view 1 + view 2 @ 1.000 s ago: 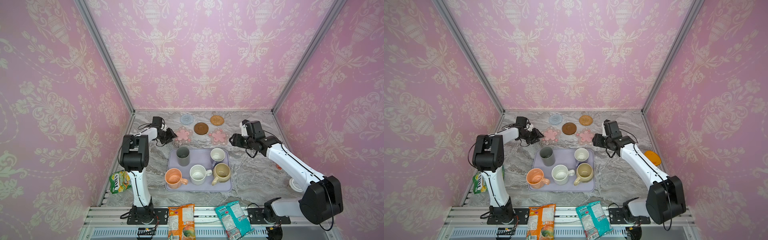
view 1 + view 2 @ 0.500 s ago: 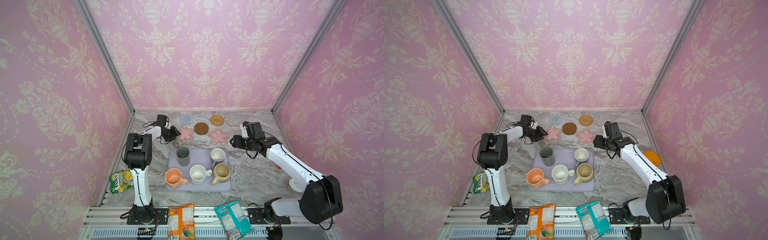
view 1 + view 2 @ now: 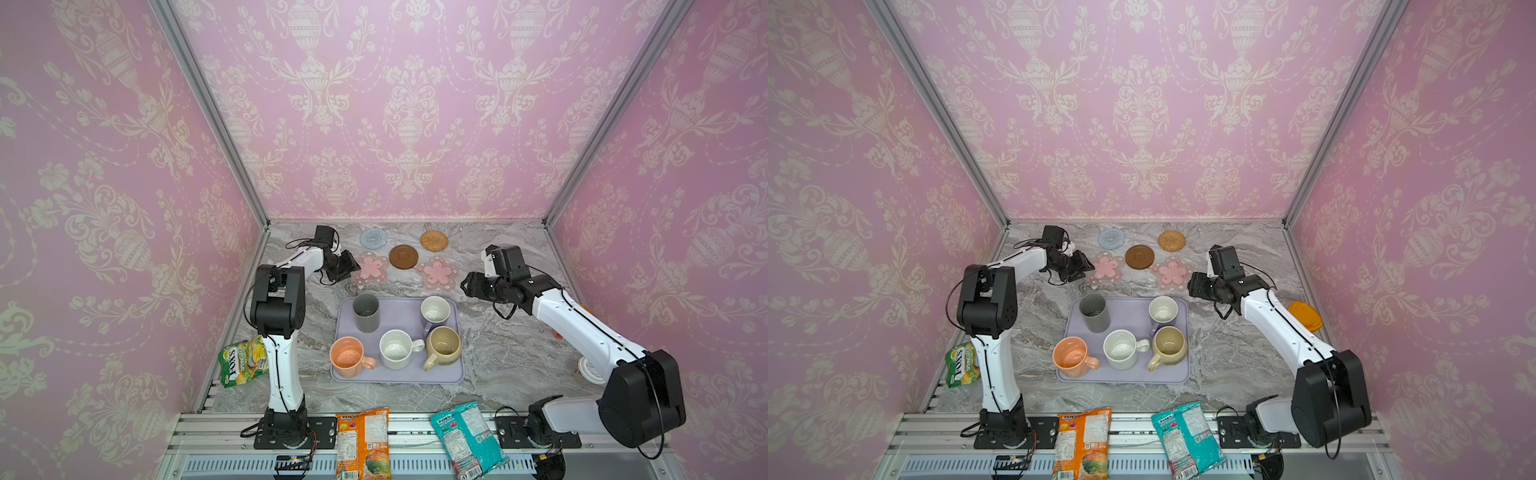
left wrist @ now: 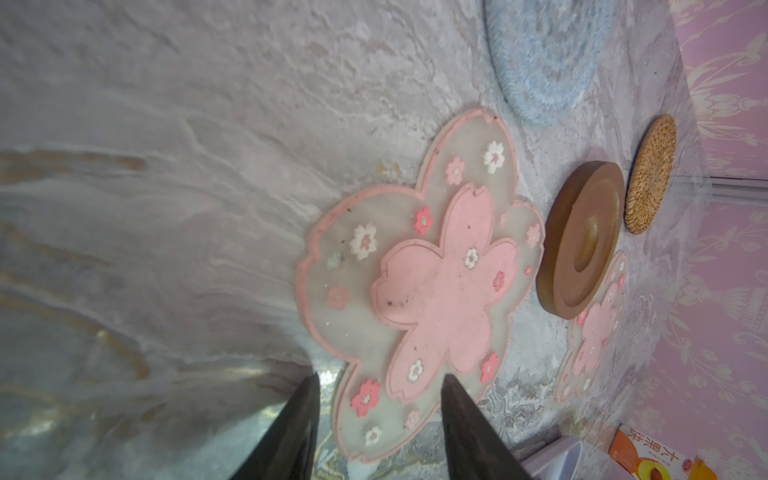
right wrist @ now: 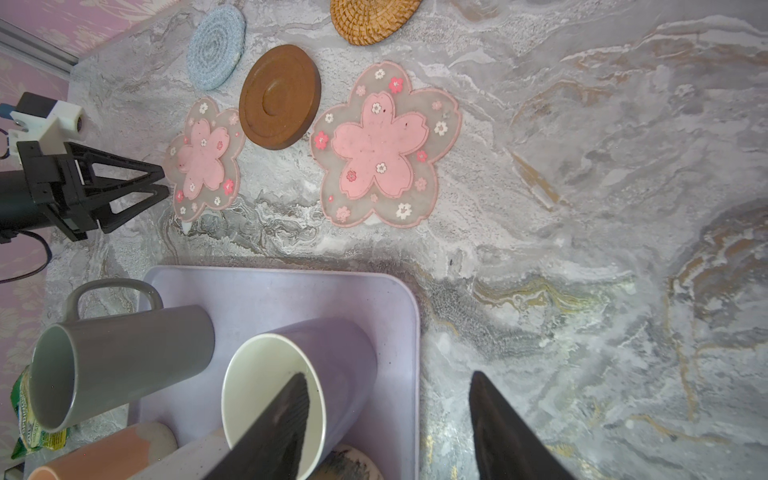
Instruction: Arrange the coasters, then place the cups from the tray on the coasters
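Five coasters (image 3: 373, 239) along far desk (image 3: 498, 353) edge; left gripper (image 4: 381, 376) apart, empty, at flower coaster (image 4: 419, 286) rim; right gripper (image 5: 388, 373) apart beside tray (image 5: 266, 291) corner. We'd pinch low, slide flat.

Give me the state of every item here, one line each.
left gripper: open, empty.
right gripper: open, empty.
left flower coaster: flat, bare.
right flower coaster: flat, bare.
wooden coaster: flat, bare.
grey-blue coaster: flat, bare.
rattan coaster: flat, bare.
tray: holds all five cups.
grey cup: upright on tray.
lavender cup: upright on tray.
white speckled cup: upright on tray.
peach cup: upright on tray.
beige cup: upright on tray.
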Controlling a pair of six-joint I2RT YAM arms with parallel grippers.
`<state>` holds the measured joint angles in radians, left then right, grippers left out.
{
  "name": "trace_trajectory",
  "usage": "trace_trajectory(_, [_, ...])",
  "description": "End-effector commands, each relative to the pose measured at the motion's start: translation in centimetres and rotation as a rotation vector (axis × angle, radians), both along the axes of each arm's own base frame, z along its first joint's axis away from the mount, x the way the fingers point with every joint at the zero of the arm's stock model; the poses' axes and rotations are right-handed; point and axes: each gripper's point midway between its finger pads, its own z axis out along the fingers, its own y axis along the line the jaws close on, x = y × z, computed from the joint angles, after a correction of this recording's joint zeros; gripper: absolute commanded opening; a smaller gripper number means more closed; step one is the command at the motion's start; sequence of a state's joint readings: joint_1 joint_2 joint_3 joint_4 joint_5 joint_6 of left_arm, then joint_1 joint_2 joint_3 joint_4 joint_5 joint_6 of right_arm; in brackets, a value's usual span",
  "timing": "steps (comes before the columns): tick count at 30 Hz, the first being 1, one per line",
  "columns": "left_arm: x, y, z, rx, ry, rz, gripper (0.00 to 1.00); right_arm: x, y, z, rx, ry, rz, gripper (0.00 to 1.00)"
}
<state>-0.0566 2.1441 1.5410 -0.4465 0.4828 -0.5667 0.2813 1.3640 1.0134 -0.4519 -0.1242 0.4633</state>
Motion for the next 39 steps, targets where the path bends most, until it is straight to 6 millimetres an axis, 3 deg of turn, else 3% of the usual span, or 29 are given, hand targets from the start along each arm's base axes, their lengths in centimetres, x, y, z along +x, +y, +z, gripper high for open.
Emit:
trace_trajectory(1, [-0.6,0.3,-0.9,0.040,0.036,-0.013,0.50,-0.3,0.0,-1.1,0.013,0.024,-0.003,0.63])
trace_trajectory(6, [-0.8,0.4,-0.3,0.045,0.025,-0.015,0.50,0.8,1.4,-1.2,0.078,0.030,0.010,0.62])
trace_trajectory(11, [-0.3,-0.9,2.9,0.083,-0.038,-0.091,0.50,2.9,2.4,-1.5,0.094,0.033,0.019,0.62])
trace_trajectory(16, [0.6,-3.6,6.4,0.091,-0.107,-0.191,0.50,5.3,3.4,-2.7,0.084,0.072,0.035,0.59])
trace_trajectory(19, [1.3,-5.6,7.4,0.085,-0.126,-0.244,0.50,6.8,4.0,-2.6,0.093,0.061,0.038,0.59])
trace_trajectory(28, [3.3,-12.3,6.0,0.064,-0.140,-0.373,0.43,9.5,5.4,-3.7,0.104,0.082,0.072,0.57])
trace_trajectory(33, [4.3,-16.1,5.5,0.050,-0.150,-0.428,0.30,10.6,6.0,-4.1,0.104,0.082,0.089,0.54])
trace_trajectory(39, [5.0,-18.3,3.4,0.042,-0.119,-0.429,0.21,11.2,6.2,-4.4,0.110,0.083,0.093,0.54])
